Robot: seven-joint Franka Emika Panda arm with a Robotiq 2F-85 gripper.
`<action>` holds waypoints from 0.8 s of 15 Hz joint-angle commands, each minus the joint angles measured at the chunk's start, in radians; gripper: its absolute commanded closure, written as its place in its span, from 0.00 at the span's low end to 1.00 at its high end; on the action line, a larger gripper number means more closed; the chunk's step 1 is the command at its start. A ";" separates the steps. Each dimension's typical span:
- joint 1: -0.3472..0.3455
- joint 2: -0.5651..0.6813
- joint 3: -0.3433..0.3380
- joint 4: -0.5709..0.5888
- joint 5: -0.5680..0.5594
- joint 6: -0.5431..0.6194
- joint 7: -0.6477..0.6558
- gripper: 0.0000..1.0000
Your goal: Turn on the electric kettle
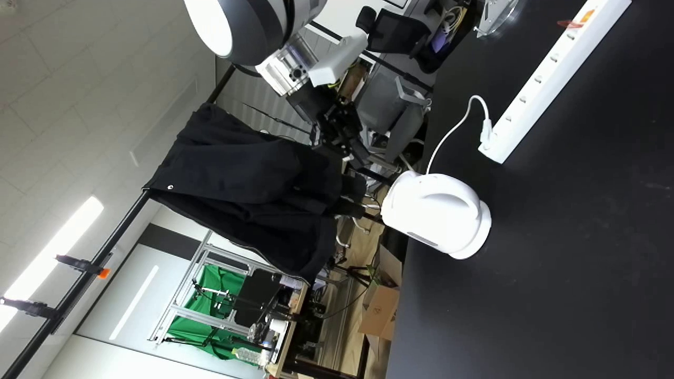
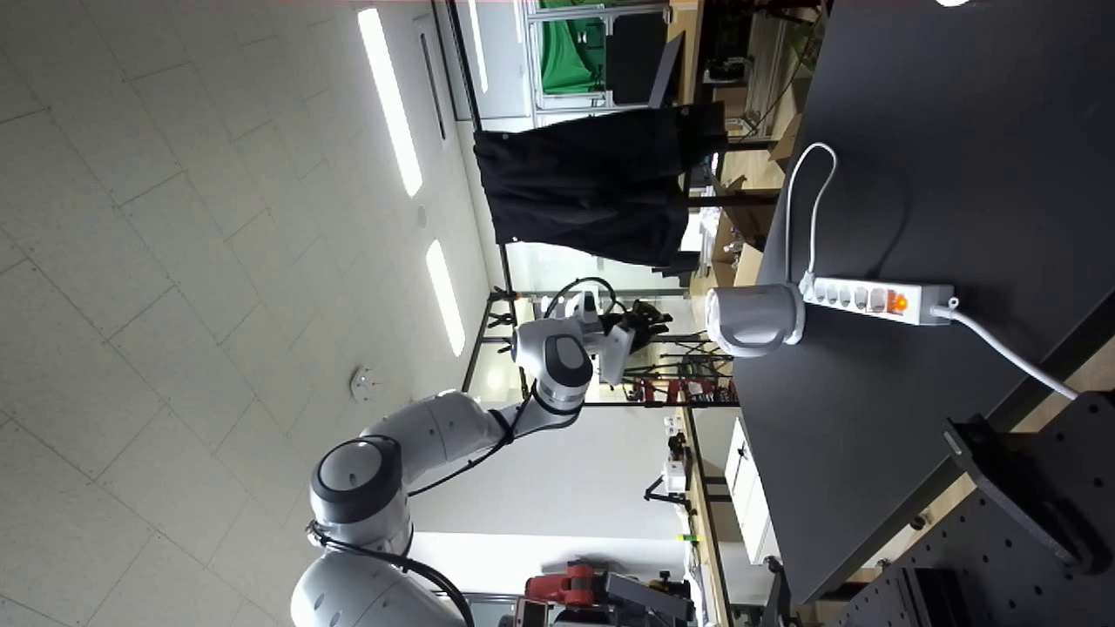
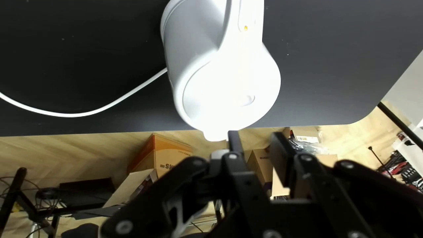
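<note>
On the table (image 1: 526,295), near its edge, the kettle (image 1: 426,223) is standing; higher, the gripper (image 3: 256,140) is hovering, parted, empty — probably the retreat after the press, next calling for moving farther away from the kettle.

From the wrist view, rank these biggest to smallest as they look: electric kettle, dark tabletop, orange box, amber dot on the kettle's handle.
1. Dark tabletop
2. Electric kettle, cut off at the picture's top
3. Orange box, seemingly farther off, so true size unsure
4. Amber dot
</note>
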 commanded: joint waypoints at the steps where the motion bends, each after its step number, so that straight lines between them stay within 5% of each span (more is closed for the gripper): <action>1: 0.022 -0.091 -0.054 -0.048 -0.011 -0.071 0.031 0.39; 6: 0.057 -0.130 -0.118 -0.054 -0.019 -0.161 0.044 0.05; 8: 0.076 -0.138 -0.145 -0.054 -0.031 -0.183 0.059 0.00; 9: 0.058 -0.101 -0.120 -0.031 -0.002 -0.154 0.007 0.10; 12: 0.072 -0.108 -0.137 -0.032 -0.013 -0.168 0.019 0.00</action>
